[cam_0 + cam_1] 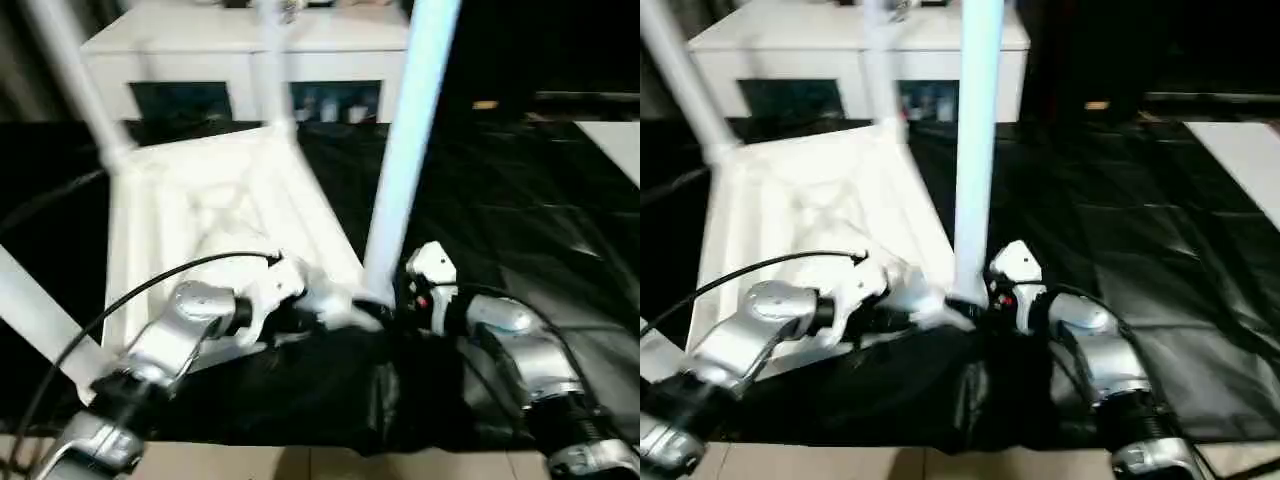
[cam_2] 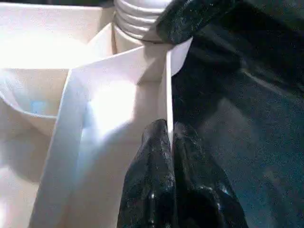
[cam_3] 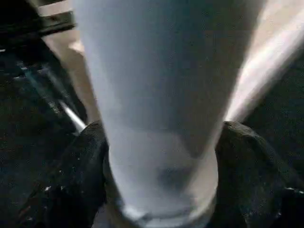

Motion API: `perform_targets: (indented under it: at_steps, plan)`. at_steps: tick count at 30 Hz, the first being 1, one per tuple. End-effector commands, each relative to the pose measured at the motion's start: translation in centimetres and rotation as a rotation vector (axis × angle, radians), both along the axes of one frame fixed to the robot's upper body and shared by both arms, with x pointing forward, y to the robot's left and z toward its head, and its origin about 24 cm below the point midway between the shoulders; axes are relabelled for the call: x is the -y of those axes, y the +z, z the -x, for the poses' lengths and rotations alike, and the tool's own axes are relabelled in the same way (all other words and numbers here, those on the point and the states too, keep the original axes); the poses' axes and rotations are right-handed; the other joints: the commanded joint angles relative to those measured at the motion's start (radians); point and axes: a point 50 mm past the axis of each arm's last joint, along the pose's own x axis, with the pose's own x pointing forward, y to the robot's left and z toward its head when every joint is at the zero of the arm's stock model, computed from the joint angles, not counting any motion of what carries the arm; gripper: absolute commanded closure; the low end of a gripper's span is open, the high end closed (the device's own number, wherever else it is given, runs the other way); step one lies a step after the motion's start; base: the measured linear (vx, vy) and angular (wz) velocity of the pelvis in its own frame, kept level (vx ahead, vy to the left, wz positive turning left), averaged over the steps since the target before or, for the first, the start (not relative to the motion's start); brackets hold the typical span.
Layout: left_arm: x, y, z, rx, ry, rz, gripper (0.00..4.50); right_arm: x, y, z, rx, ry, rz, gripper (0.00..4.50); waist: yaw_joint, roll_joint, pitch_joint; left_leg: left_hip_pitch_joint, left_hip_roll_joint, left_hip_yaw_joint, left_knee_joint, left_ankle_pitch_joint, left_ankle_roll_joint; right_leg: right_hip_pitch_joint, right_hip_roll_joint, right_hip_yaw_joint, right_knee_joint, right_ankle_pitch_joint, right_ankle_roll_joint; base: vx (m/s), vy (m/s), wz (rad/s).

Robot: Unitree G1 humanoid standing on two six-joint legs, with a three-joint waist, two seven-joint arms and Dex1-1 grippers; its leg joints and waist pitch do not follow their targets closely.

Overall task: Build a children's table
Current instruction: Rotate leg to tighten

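Observation:
The white tabletop (image 1: 200, 210) lies upside down on a black sheet, ribbed underside up. White tube legs stand in its corner sockets: far left (image 1: 75, 80), far right (image 1: 272, 60), near left (image 1: 40, 320) and near right (image 1: 405, 150). My left gripper (image 2: 169, 137) is shut on the thin side wall of the tabletop, close to the near right socket (image 2: 137, 19). My right gripper (image 3: 159, 142) is closed on the base of the near right leg (image 3: 156, 95), one black finger on each side of it.
A white cabinet (image 1: 200, 40) with glass doors stands behind the tabletop. The black sheet (image 1: 520, 200) covers the floor to the right, with a white panel (image 1: 620, 140) at its far right edge. A black cable (image 1: 120, 300) loops over my left forearm.

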Motion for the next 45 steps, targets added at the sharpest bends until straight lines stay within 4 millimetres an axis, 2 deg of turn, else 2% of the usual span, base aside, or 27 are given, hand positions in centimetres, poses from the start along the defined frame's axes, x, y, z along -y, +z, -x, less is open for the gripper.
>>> perform_targets:
  at_steps: [1, 5, 6, 8, 10, 13, 17, 19, 21, 24, 25, 27, 28, 29, 30, 32, 33, 34, 35, 38, 39, 42, 43, 44, 45]
  plan:
    - [1.1, -0.4, 1.3, -0.072, -0.118, 0.027, 4.5, 0.6, 0.9, -0.1, 0.039, 0.008, -0.014, 0.94, -0.002, -0.008, -0.059, 0.015, 0.035, 0.001, -0.055, -0.087, 0.119, 0.049, -0.037, 0.025, -0.03, 0.046, -0.293, 0.0, 0.0, 0.0]
    - [0.9, -0.2, 1.3, -0.068, -0.117, 0.028, 4.5, 0.2, 0.6, 0.7, 0.021, 0.111, 0.007, 0.94, -0.001, -0.01, -0.052, 0.016, 0.038, 0.0, -0.063, -0.178, 0.078, 0.047, -0.041, 0.028, -0.041, -0.071, -0.272, 0.0, 0.0, 0.0]
    - [0.9, -0.2, 1.1, -0.062, -0.11, 0.025, 4.5, 0.1, 0.5, 0.8, 0.018, 0.123, 0.014, 1.08, -0.002, -0.011, -0.049, 0.014, 0.037, 0.0, -0.064, -0.194, 0.072, 0.047, -0.041, 0.029, -0.044, -0.096, -0.266, 0.0, 0.0, 0.0]
    - [0.8, -0.2, 0.9, -0.05, -0.094, 0.018, 4.5, 0.0, 0.3, 0.8, 0.016, 0.126, 0.021, 1.18, -0.003, -0.013, -0.045, 0.016, 0.037, -0.002, -0.07, -0.256, 0.039, 0.045, -0.044, 0.032, -0.053, -0.204, -0.236, 0.0, 0.0, 0.0]
    - [0.7, -0.2, 0.8, -0.044, -0.083, 0.012, 4.5, 0.0, 0.2, 0.8, 0.013, 0.129, 0.024, 1.29, -0.004, -0.013, -0.043, 0.018, 0.037, -0.003, -0.073, -0.281, 0.022, 0.042, -0.045, 0.034, -0.057, -0.246, -0.22, 0.0, 0.0, 0.0]
    - [0.4, -0.2, 0.6, -0.044, -0.065, -0.003, 4.5, 0.0, -0.1, 0.9, 0.01, 0.13, 0.041, 1.64, -0.005, -0.013, -0.044, 0.018, 0.037, -0.005, -0.075, -0.285, 0.009, 0.043, -0.045, 0.035, -0.058, -0.252, -0.206, 0.0, 0.0, 0.0]
    - [0.2, -0.4, 0.4, -0.037, -0.032, -0.02, 4.5, 0.1, -0.3, 0.7, 0.01, 0.101, 0.051, 1.8, -0.006, -0.015, -0.047, 0.016, 0.035, -0.004, -0.07, -0.239, 0.023, 0.046, -0.042, 0.034, -0.05, -0.163, -0.227, 0.0, 0.0, 0.0]
    - [0.1, -0.5, 0.2, -0.033, -0.001, -0.026, 4.5, 0.2, -0.6, 0.3, 0.011, 0.036, 0.058, 1.82, -0.007, -0.014, -0.046, 0.014, 0.034, -0.003, -0.07, -0.236, 0.024, 0.046, -0.042, 0.034, -0.05, -0.167, -0.23, 0.0, 0.0, 0.0]
    - [0.2, -0.6, -0.4, -0.02, 0.054, -0.029, 4.5, 0.1, -1.1, -0.6, 0.013, -0.109, 0.066, 1.83, -0.011, -0.015, -0.042, 0.015, 0.031, -0.004, -0.074, -0.269, 0.01, 0.044, -0.043, 0.033, -0.056, -0.233, -0.219, 0.0, 0.0, 0.0]
    - [0.3, -1.0, -1.5, 0.018, 0.164, -0.05, 4.5, -0.3, -1.7, -1.7, -0.009, -0.301, 0.055, 1.84, -0.023, -0.015, -0.04, 0.021, 0.03, -0.01, -0.08, -0.333, -0.026, 0.041, -0.045, 0.032, -0.068, -0.362, -0.173, 0.0, 0.0, 0.0]
    - [0.3, -1.0, -1.7, 0.025, 0.184, -0.054, 4.5, -0.3, -1.8, -1.8, -0.014, -0.328, 0.051, 1.84, -0.026, -0.016, -0.039, 0.019, 0.029, -0.009, -0.08, -0.335, -0.027, 0.039, -0.044, 0.033, -0.07, -0.364, -0.17, 0.0, 0.0, 0.0]
    - [0.6, -1.1, -3.2, 0.074, 0.331, -0.075, 4.5, -1.0, -2.5, -2.5, -0.057, -0.54, 0.032, 1.84, -0.034, -0.014, -0.035, 0.023, 0.027, -0.009, -0.081, -0.362, -0.036, 0.031, -0.042, 0.034, -0.076, -0.399, -0.161, 0.0, 0.0, 0.0]
    - [0.6, -1.1, -3.2, 0.074, 0.331, -0.075, 4.5, -1.0, -2.5, -2.5, -0.057, -0.54, 0.032, 1.84, -0.036, -0.016, -0.038, 0.022, 0.026, -0.012, -0.082, -0.361, -0.043, 0.035, -0.044, 0.033, -0.077, -0.417, -0.151, 0.0, 0.0, 0.0]
    - [0.7, -1.1, -3.7, 0.089, 0.383, -0.075, 4.5, -1.3, -2.8, -2.7, -0.068, -0.604, 0.032, 1.84, -0.036, -0.016, -0.038, 0.021, 0.026, -0.013, -0.082, -0.358, -0.045, 0.035, -0.045, 0.033, -0.076, -0.421, -0.146, 0.0, 0.0, 0.0]
    - [0.9, -1.0, -4.2, 0.113, 0.439, -0.077, 4.5, -1.8, -3.1, -2.8, -0.081, -0.674, 0.037, 1.84, -0.036, -0.015, -0.038, 0.024, 0.025, -0.011, -0.081, -0.361, -0.043, 0.029, -0.045, 0.035, -0.081, -0.425, -0.138, 0.0, 0.0, 0.0]
    - [1.4, -0.9, -4.8, 0.134, 0.496, -0.076, 4.5, -3.0, -3.5, -2.9, -0.092, -0.753, 0.03, 1.84, -0.037, -0.015, -0.037, 0.021, 0.024, -0.012, -0.082, -0.363, -0.043, 0.029, -0.044, 0.034, -0.081, -0.427, -0.134, 0.0, 0.0, 0.0]
    - [1.5, -0.9, -5.0, 0.147, 0.509, -0.085, 4.5, -3.8, -3.6, -2.8, -0.093, -0.762, 0.024, 1.84, -0.035, -0.009, -0.038, 0.026, 0.024, -0.013, -0.082, -0.38, -0.045, 0.023, -0.045, 0.034, -0.084, -0.444, -0.129, 0.0, 0.0, 0.0]
    - [1.7, -1.0, -5.1, 0.158, 0.503, -0.092, 4.5, -5.0, -3.6, -2.7, -0.082, -0.744, 0.018, 1.84, -0.037, -0.014, -0.038, 0.024, 0.025, -0.014, -0.084, -0.385, -0.046, 0.024, -0.044, 0.033, -0.086, -0.443, -0.124, 0.0, 0.0, 0.0]
    - [1.7, -1.0, -5.0, 0.157, 0.499, -0.088, 4.5, -5.7, -3.4, -2.5, -0.076, -0.71, 0.0, 1.84, -0.034, -0.012, -0.037, 0.023, 0.026, -0.015, -0.086, -0.387, -0.045, 0.025, -0.045, 0.034, -0.086, -0.44, -0.119, 0.0, 0.0, 0.0]
    - [1.8, -0.9, -5.0, 0.16, 0.468, -0.08, 4.5, -6.7, -2.8, -2.4, -0.062, -0.649, -0.065, 1.84, -0.034, -0.014, -0.038, 0.021, 0.026, -0.015, -0.087, -0.393, -0.035, 0.026, -0.045, 0.035, -0.084, -0.423, -0.116, 0.0, 0.0, 0.0]
    - [1.6, -0.8, -4.7, 0.16, 0.434, -0.076, 4.5, -6.5, -2.0, -2.6, -0.034, -0.62, -0.111, 1.29, -0.034, -0.013, -0.038, 0.019, 0.026, -0.014, -0.087, -0.391, -0.033, 0.027, -0.045, 0.035, -0.085, -0.422, -0.116, 0.0, 0.0, 0.0]
    - [1.5, -0.8, -4.5, 0.159, 0.396, -0.07, 4.5, -6.1, -1.4, -2.8, -0.017, -0.606, -0.133, 1.05, -0.032, -0.015, -0.038, 0.014, 0.025, -0.013, -0.087, -0.375, -0.018, 0.031, -0.046, 0.036, -0.084, -0.413, -0.112, 0.0, 0.0, 0.0]
    - [1.4, -0.7, -4.2, 0.17, 0.351, -0.065, 4.5, -5.6, -1.1, -3.0, -0.005, -0.578, -0.134, 0.93, -0.036, -0.014, -0.041, 0.006, 0.025, -0.018, -0.089, -0.354, -0.016, 0.04, -0.048, 0.034, -0.08, -0.402, -0.111, 0.0, 0.0, 0.0]
    - [1.4, -0.7, -4.2, 0.17, 0.351, -0.065, 4.5, -5.6, -1.1, -3.0, -0.005, -0.578, -0.134, 0.8, -0.04, -0.013, -0.041, 0.001, 0.027, -0.018, -0.092, -0.326, -0.017, 0.043, -0.046, 0.032, -0.076, -0.372, -0.117, 0.0, 0.0, 0.0]
    - [1.3, -0.6, -4.1, 0.179, 0.321, -0.063, 4.5, -5.2, -0.8, -3.1, 0.004, -0.563, -0.132, 0.72, -0.041, -0.013, -0.041, 0.006, 0.028, -0.016, -0.089, -0.324, -0.015, 0.038, -0.047, 0.032, -0.078, -0.366, -0.128, 0.0, 0.0, 0.0]
